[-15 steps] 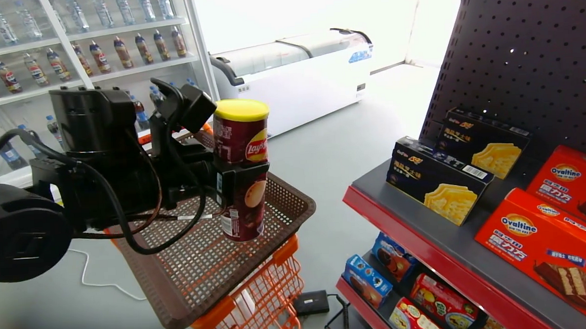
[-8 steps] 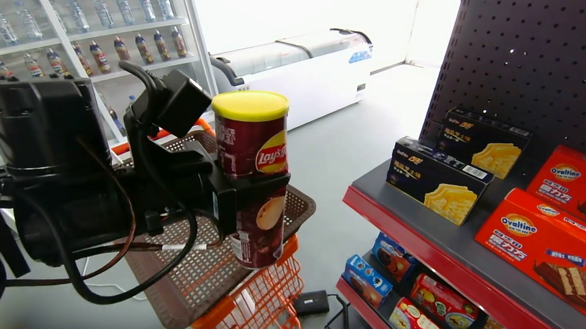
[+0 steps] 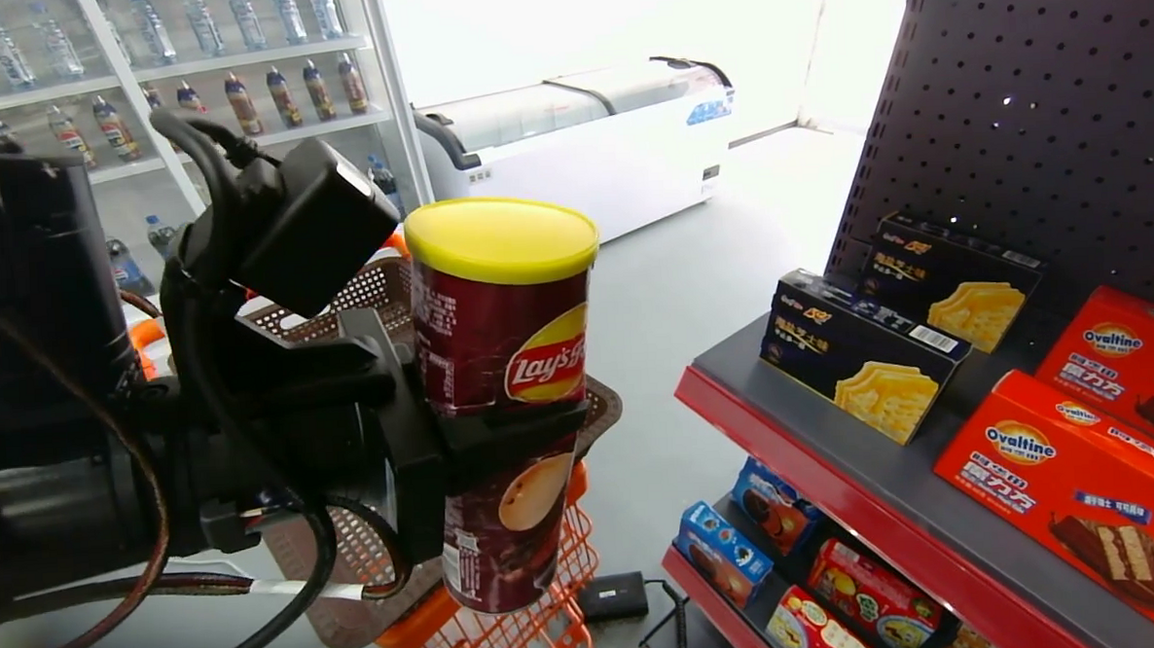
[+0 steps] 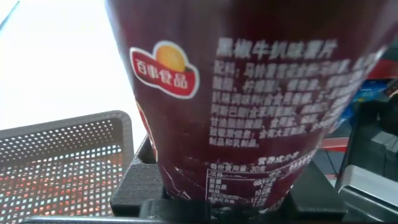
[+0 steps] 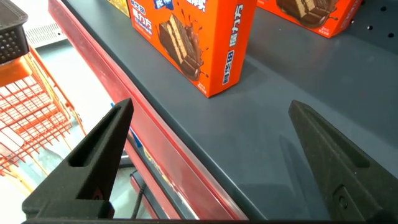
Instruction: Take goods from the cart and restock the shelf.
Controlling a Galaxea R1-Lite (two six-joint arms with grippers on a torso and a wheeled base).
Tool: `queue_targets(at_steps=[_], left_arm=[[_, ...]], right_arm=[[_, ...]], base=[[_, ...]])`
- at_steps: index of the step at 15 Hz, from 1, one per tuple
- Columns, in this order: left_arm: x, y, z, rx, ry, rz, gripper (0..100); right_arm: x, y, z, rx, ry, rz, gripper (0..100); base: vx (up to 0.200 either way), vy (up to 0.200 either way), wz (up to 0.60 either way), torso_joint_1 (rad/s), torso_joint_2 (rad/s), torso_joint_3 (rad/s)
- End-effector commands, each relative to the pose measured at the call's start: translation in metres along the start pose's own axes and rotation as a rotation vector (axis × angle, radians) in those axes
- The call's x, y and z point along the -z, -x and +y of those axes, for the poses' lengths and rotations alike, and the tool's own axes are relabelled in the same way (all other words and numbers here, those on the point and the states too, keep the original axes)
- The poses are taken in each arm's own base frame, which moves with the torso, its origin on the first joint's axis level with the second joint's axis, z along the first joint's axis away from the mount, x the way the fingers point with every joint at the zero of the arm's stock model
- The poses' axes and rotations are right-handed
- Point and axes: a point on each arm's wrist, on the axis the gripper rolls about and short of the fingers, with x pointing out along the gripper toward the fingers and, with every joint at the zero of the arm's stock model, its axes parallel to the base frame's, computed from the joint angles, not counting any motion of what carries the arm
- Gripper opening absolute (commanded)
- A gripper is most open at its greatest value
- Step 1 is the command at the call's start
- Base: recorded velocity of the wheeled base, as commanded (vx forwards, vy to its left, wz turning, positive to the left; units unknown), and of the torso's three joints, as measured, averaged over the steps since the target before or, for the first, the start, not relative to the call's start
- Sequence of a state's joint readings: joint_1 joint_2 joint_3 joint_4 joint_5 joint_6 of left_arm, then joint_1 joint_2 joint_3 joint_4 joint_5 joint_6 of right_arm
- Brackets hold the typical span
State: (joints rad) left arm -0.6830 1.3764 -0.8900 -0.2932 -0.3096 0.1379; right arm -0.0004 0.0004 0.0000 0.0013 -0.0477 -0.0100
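The left pincer (image 3: 492,433) pinches a tall dark-red can (image 3: 499,318) with a yellow lid. It grips the upright can around its middle and holds it in the air near the cart's brown basket (image 3: 366,286), well apart from the shelf (image 3: 735,368). The right pincer (image 5: 214,168) is spread wide over the shelf's bare grey deck, touching nothing, near an orange box (image 5: 199,37). The top tier carries dark boxes (image 3: 861,355) and orange boxes (image 3: 1071,478). The packets (image 3: 742,541) on the lower tier are partly cut off. The arm hides most of the basket, so its contents cannot be told.
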Motion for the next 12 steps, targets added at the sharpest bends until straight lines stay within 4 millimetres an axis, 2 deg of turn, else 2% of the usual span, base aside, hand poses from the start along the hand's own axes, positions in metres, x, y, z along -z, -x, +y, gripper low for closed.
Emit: queue_targets(at_steps=[1, 9, 12], left_arm=[[-0.004, 0.006, -0.005, 0.002, -0.010, -0.020, 0], [0.012, 0.017, -0.014, 0.024, -0.002, 0.010, 0], [0.014, 0.025, -0.017, 0.029, -0.004, 0.005, 0]], right_arm=[[0.000, 0.000, 0.000, 0.001, 0.001, -0.002, 100], [0.000, 0.000, 0.000, -0.002, 0.001, -0.002, 100], [0.000, 0.000, 0.000, -0.002, 0.001, 0.000, 100]], base=[[0.000, 0.000, 0.00, 0.000, 0.00, 0.000], [0.000, 0.000, 0.00, 0.000, 0.00, 0.000], [0.000, 0.000, -0.60, 0.002, 0.00, 0.004]])
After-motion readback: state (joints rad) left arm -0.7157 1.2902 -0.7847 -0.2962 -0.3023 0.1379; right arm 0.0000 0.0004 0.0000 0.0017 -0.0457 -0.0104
